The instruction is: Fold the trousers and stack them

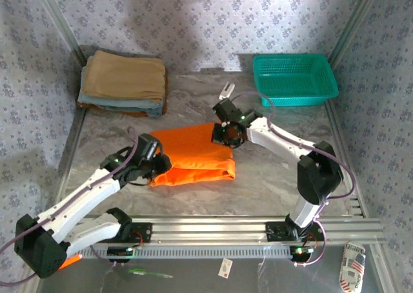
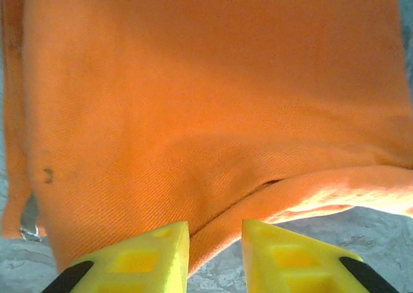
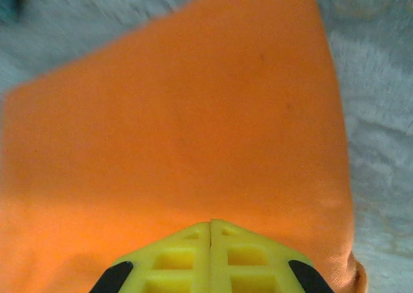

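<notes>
Left wrist: left gripper (image 2: 213,254) pinches trousers (image 2: 206,112) hem at 6 o'clock thinly, may slip; right gripper (image 3: 210,257) jaws pressed together.

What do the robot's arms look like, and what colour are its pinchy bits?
Both arms have white link shells with black joints, and purple-grey cables loop along them. Small green lights glow on them. The left tool and right tool have bright yellow, wedge-shaped fingers with hollow grid pockets and black backing.

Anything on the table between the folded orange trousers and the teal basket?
Besides the right arm, just a small white object between trousers and basket, seen in the top view.
</notes>
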`<state>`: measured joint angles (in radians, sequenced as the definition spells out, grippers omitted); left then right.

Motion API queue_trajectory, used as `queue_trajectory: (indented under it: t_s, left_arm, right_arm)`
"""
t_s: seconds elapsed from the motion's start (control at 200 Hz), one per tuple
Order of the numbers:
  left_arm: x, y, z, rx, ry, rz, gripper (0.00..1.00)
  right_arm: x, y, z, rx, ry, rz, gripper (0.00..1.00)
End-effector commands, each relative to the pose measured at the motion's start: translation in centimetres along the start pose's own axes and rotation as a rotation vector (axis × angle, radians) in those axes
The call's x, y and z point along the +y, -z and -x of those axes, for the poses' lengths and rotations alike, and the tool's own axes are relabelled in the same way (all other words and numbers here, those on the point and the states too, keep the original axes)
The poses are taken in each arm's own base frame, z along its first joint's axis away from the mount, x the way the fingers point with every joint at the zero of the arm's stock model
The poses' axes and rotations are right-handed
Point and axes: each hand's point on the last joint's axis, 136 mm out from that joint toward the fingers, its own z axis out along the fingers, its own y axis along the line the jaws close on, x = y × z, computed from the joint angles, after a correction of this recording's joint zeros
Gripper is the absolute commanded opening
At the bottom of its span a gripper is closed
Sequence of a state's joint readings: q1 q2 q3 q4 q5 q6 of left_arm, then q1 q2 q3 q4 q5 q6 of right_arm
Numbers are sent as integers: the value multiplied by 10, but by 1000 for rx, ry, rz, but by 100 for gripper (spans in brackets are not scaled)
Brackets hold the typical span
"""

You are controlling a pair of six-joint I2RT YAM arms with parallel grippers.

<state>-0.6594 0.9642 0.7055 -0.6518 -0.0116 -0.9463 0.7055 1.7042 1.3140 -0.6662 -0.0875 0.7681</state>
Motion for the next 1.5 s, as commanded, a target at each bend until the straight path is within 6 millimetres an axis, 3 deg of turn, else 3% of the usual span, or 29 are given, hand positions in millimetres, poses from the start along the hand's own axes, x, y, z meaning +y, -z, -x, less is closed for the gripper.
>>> queue_trajectory:
  t_s: [0.0, 0.065, 0.15, 0.27, 0.395, 0.49, 0.615, 0.705, 0.824, 0.964, 1.104, 1.209, 1.299, 1.424, 1.494]
  left_arm:
    - [24, -14, -9, -30, 45, 48, 17]
    - [50, -22, -21, -32, 78, 101, 13]
    - [80, -31, -36, -42, 137, 143, 10]
    - [106, -39, -50, -56, 212, 162, 9]
    - [115, -41, -50, -60, 243, 167, 9]
    - [111, -37, -40, -66, 229, 169, 9]
    - [100, -35, -18, -81, 187, 178, 10]
    - [90, -42, 1, -65, 173, 186, 9]
    - [76, -58, 23, -34, 126, 221, 3]
    - [60, -80, 44, -17, 92, 242, 0]
    - [40, -98, 62, -12, 63, 225, 0]
    - [21, -111, 80, -13, 22, 221, 0]
    - [1, -127, 95, -4, -11, 204, 0]
    - [-34, -146, 117, -28, -69, 164, 0]
    - [-53, -152, 132, -66, -99, 146, 0]
  right_arm:
    - [1, -19, -48, 121, 104, 22, 0]
    - [-10, -24, -77, 145, 101, 0, 0]
    - [-17, -24, -100, 118, 114, -24, 0]
    - [-34, -26, -129, 99, 101, -80, 0]
    - [-49, -33, -139, 112, 83, -115, 0]
    - [-43, -18, -127, 93, 116, -101, 0]
    - [-31, 25, -94, 19, 166, -63, 0]
    - [-38, 38, -64, -32, 168, -51, 2]
    - [-60, 19, -27, -15, 145, -84, 0]
    - [-77, -24, -15, 92, 134, -148, 0]
    - [-100, -52, -37, 190, 97, -202, 0]
    - [-126, -43, -67, 183, 42, -235, 0]
    - [-140, -33, -108, 188, -14, -236, 0]
    - [-121, -22, -148, 145, -23, -160, 0]
    - [-109, -15, -159, 120, -26, -118, 0]
